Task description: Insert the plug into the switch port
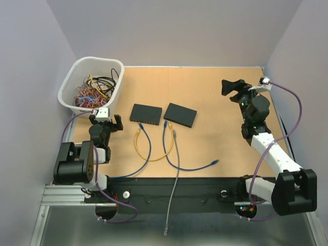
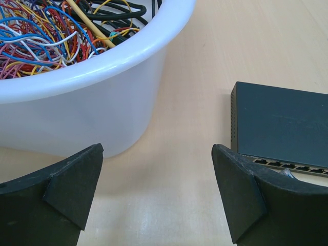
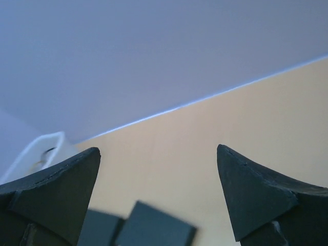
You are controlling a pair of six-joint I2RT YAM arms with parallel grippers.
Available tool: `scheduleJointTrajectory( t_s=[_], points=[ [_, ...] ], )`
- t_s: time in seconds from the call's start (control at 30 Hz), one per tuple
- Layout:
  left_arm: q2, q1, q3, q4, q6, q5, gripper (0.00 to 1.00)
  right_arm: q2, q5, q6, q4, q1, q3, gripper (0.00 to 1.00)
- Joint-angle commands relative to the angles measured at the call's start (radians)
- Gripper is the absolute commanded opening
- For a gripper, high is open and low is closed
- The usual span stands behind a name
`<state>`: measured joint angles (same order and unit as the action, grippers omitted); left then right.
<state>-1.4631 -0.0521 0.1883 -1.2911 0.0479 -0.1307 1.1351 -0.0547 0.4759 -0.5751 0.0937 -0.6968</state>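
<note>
Black left claw (image 2: pixel 156 151) and right claw (image 3: pixel 159 151) stood released, empty; blue cable (image 1: pixel 149 145) lay near switch (image 1: pixel 145 114).

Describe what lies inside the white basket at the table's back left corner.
The white basket holds a loose tangle of thin wires in red, blue, yellow and white, plus thicker black cables. Whatever lies beneath the tangle, and the basket's floor, is covered.

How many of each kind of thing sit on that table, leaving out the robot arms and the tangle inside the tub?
Black switch boxes: 2
Blue cables: 2
Yellow cable: 1
Grey cable: 1
White tub: 1
Total: 7
</note>
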Motion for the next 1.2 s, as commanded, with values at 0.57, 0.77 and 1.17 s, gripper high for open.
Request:
scheduleJointTrajectory(
  t_s=[0.57,0.77,1.17],
  points=[
    [0.421,0.041,0.275,0.375,-0.190,0.157,0.99,0.024,0.401,0.021,0.508,0.222,-0.062,0.96],
    [0.474,0.041,0.172,0.111,-0.617,-0.076,0.99,0.152,0.138,-0.103,0.570,0.501,-0.200,0.88],
    [0.239,0.251,0.462,0.570,-0.502,-0.141,0.99,0.302,0.032,-0.046,0.598,0.567,-0.291,0.87]
  ],
)
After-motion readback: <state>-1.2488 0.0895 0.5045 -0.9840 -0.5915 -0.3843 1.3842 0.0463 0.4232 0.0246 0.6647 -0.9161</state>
